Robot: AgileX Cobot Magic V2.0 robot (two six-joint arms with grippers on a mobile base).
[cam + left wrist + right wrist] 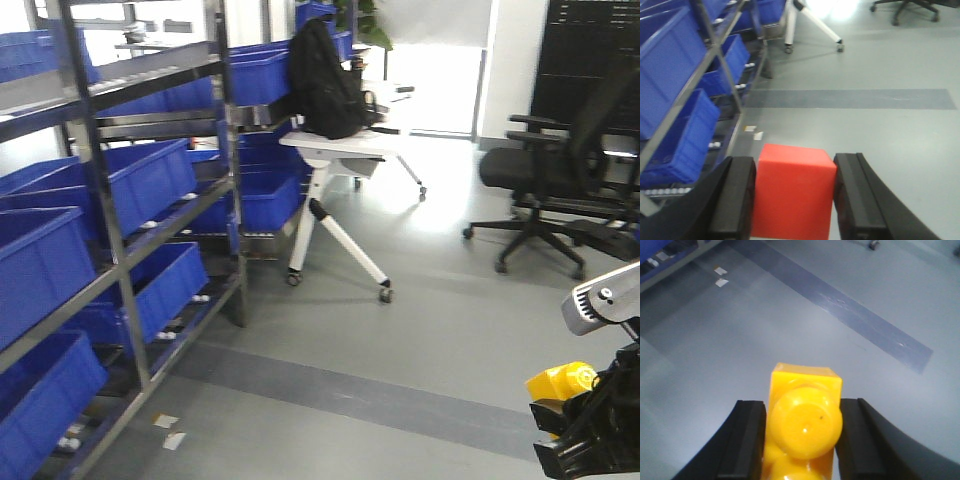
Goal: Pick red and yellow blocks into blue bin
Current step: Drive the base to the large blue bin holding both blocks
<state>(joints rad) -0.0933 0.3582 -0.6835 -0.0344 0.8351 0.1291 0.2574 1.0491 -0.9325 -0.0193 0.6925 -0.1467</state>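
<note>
Red cube (792,192), seen closest in the left wrist view, sits clamped between the two black fingers (735,200) of the left gripper (795,172), both pads pressed flat against its sides, held clear above the grey floor (880,135). Yellow brick (805,425), shown in the right wrist view with a round stud facing the lens, is likewise pinched by the right gripper (802,412), its fingers touching either side. In the front-facing view the brick and that gripper appear at lower right, above the floor. Background: a metal rack (120,250) at left carrying blue crates (150,180); a white folding table (340,145) bearing a black backpack (325,80); a black office chair (545,170) at right; a darker stripe (350,395) crossing the floor; paper scraps (165,430) beside the rack's foot.
</note>
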